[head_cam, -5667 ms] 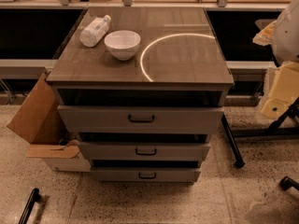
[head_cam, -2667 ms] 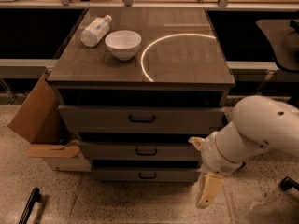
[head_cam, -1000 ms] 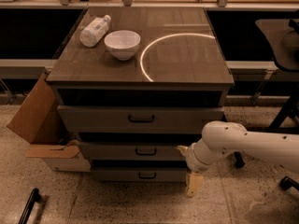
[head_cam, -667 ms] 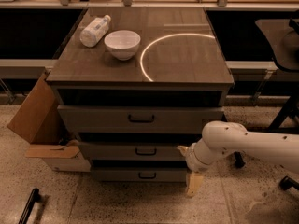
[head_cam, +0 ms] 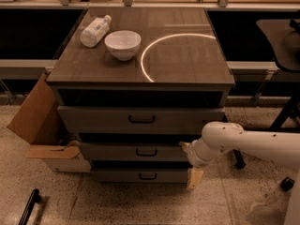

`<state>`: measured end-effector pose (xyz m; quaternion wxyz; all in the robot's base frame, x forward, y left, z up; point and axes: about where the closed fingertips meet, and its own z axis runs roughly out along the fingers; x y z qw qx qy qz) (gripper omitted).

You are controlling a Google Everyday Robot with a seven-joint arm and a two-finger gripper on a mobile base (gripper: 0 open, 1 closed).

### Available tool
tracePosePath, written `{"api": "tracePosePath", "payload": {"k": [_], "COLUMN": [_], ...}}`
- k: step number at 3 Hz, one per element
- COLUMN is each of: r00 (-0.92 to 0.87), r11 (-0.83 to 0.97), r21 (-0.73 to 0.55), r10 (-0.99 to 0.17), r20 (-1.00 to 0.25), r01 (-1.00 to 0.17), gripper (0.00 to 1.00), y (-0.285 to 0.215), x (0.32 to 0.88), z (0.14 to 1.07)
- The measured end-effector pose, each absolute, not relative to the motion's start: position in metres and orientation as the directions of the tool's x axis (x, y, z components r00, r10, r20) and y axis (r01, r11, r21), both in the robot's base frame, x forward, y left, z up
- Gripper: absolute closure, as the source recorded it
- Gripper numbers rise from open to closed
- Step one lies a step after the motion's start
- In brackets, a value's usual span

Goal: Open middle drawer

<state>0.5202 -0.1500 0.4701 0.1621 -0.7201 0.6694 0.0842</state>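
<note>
Since the earlier views the arm has swung in from the right edge of the scene and come down in front of the cabinet. Over the last second it has barely shifted. The gripper [head_cam: 194, 175] now hangs low at the right end of the middle drawer [head_cam: 108, 151], its tip in front of the right corner of the lowest drawer [head_cam: 117, 175]. It is well to the right of the dark loop handle [head_cam: 146, 152] and not touching it. The gripper is released. The middle drawer sits where it did, closed, between the top drawer [head_cam: 93, 120] and the lowest. Judgement: approach under way, handle not yet reached, pull not begun; a leftward correction is needed.
</note>
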Motion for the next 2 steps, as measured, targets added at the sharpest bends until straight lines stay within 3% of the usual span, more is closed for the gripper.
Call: {"api": "tracePosePath", "payload": {"k": [2], "r00": [0.073], "r11": [-0.026], "r21": [-0.164], "r10": [-0.955], "r20": [-0.288], "r01": [-0.986], "gripper": [0.0], "y": [-0.16], "x": [0.558], "z": [0.438]}}
